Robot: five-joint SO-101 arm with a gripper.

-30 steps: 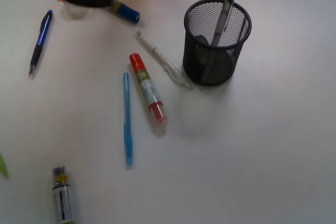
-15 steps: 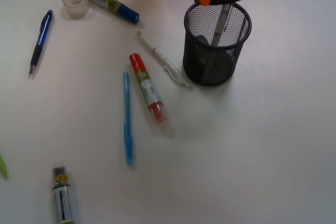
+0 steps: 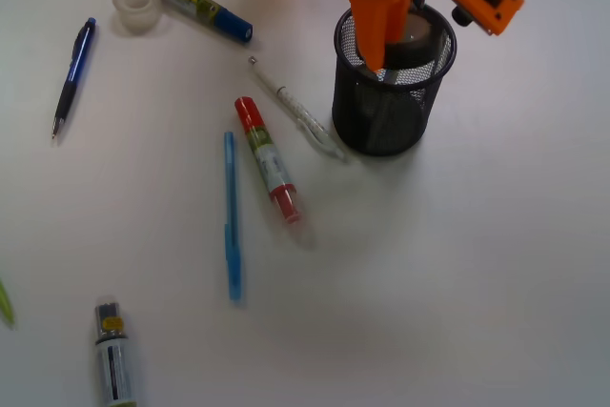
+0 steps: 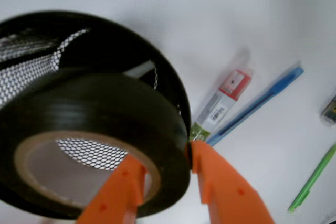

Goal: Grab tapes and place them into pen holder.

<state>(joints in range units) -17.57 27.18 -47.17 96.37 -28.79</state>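
My orange gripper [image 3: 386, 37] is shut on a black tape roll [image 3: 417, 37] with a pale inner core. It holds the roll at the mouth of the black wire-mesh pen holder [image 3: 386, 116]. In the wrist view one finger sits inside the roll's core and the other presses its outer wall, so the gripper [image 4: 165, 161] pinches the tape [image 4: 89, 108] right over the holder's mesh [image 4: 31, 61]. The small translucent tape roll [image 3: 134, 5] lies on the table at the far left. The other black roll is not in view.
Around the holder lie a clear pen [image 3: 295, 107], a red-capped glue stick [image 3: 268, 159] and a light blue pen [image 3: 231, 216]. A blue-yellow stick [image 3: 195, 2] and a dark blue pen [image 3: 73, 73] lie far left. A grey stick [image 3: 114, 355] lies near left.
My gripper carried the black tape from the far left, beside the translucent roll, rightward to above the pen holder, then lowered it to the holder's mouth.
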